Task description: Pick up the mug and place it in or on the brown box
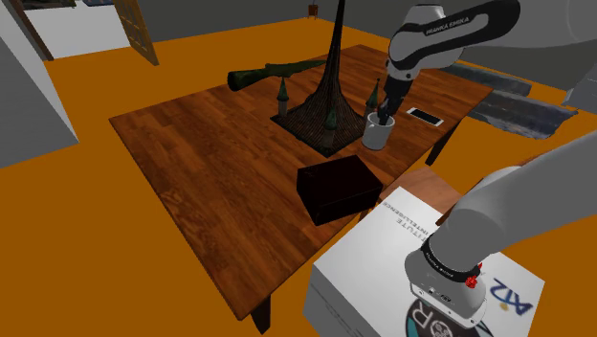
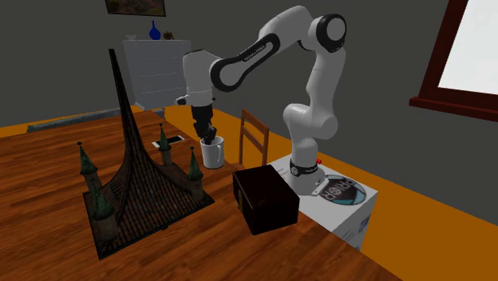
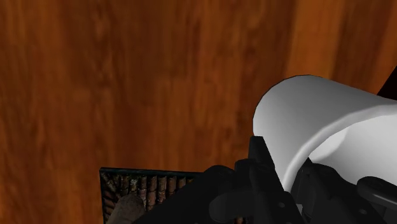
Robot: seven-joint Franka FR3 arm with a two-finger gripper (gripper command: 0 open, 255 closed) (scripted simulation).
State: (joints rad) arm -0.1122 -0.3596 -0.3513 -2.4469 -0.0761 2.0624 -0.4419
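A white mug (image 1: 376,134) hangs from my gripper (image 1: 385,117), whose black fingers are shut on its rim, one inside and one outside. It sits near the table's edge on the shoulder view's right and looks slightly raised off the wood. In the second exterior view the mug (image 2: 212,152) is below the gripper (image 2: 209,137), beside the tower model. In the wrist view the mug (image 3: 318,121) is clasped by the gripper (image 3: 286,172) just over the tabletop. The dark brown box (image 1: 337,188) lies closed on the table between the mug and the stand, also seen as the box (image 2: 266,199).
A tall dark tower model (image 1: 330,86) on a square base stands just beside the mug. A phone (image 1: 425,117) lies near the table edge behind it. A long dark green tube (image 1: 277,70) lies at the far side. A wooden chair (image 2: 254,132) and the white stand (image 1: 411,258) flank the table.
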